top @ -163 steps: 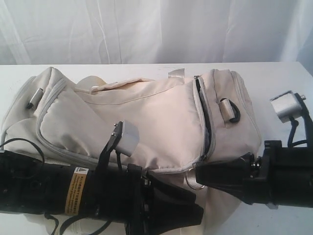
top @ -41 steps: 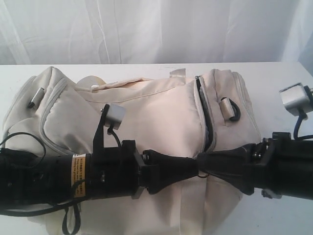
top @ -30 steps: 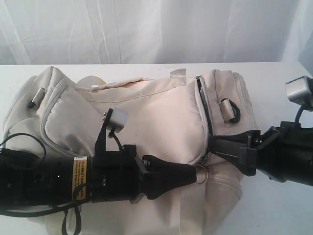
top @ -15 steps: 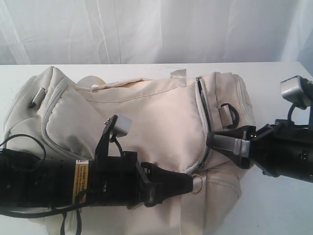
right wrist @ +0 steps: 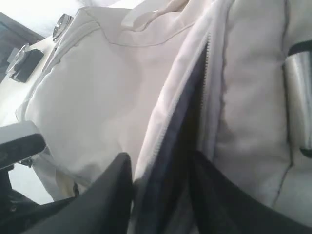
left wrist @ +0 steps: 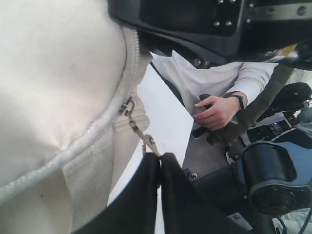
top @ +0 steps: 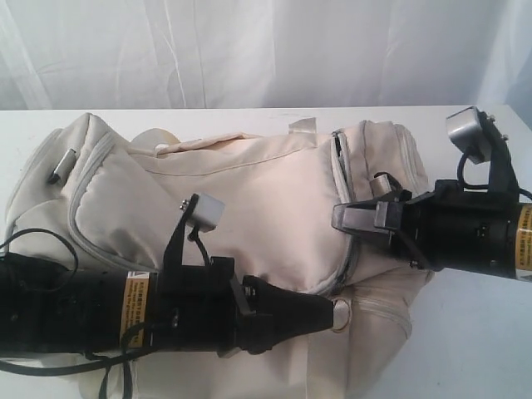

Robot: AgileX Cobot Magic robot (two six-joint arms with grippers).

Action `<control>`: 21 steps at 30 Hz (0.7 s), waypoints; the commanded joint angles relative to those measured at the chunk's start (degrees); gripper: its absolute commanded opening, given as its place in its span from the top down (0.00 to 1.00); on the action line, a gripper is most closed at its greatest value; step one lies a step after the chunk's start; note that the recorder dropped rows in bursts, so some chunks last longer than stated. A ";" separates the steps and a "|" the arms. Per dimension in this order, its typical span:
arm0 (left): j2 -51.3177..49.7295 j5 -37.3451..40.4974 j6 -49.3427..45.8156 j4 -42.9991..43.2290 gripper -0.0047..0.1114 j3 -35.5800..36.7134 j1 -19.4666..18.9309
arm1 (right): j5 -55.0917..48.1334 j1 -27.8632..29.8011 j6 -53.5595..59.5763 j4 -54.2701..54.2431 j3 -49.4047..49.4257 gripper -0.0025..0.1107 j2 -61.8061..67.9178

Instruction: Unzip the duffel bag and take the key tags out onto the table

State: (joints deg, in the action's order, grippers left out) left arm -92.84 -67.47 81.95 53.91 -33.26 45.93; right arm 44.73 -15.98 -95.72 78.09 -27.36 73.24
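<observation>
**A:** Two grippers were on the duffel bag [top: 249,191]. How was the unzipping best carried on?

**B:** The left gripper [left wrist: 158,161] was pressed together on the zipper pull [left wrist: 139,134], pinching only its far tip, a slim hold that I judged could slip. The pull wanted drawing steadily along the curve of the track, in line with the teeth, not lifted away from the cloth.

**A:** And the right gripper [right wrist: 161,156]?

**B:** It was spread, one finger on each side of the lip of the opening. Closing on that lip and holding it against the pull would, I think, have kept the soft fabric from bunching ahead of the slider.

**A:** What did the bag hold?

**B:** Between the right gripper's fingers the grey zipper [right wrist: 204,73] gaped and showed the dark lining [right wrist: 187,112], nothing more. The key tags were in no view; most likely they lay deeper inside, beyond that gap.

**A:** So nothing was out yet?

**B:** None lay on the counter [top: 482,332] beside either gripper. The gap looked too narrow for reaching in, so more opening came first.
</observation>
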 commanded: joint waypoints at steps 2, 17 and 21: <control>0.25 -1.10 1.62 3.07 0.96 -0.09 -0.13 | 0.63 0.00 1.00 -3.20 -2.86 0.79 3.69; 2.73 18.41 0.35 -0.83 0.96 -0.09 -0.13 | -13.80 0.00 9.11 -2.86 -10.88 0.98 2.96; 6.18 21.42 -1.31 -3.13 0.96 -0.09 -0.13 | -15.39 0.00 9.91 -2.72 -11.59 0.98 2.69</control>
State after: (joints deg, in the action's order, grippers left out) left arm -88.69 -49.44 81.97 51.40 -33.38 45.93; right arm 32.05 -16.08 -87.29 77.01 -38.21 76.57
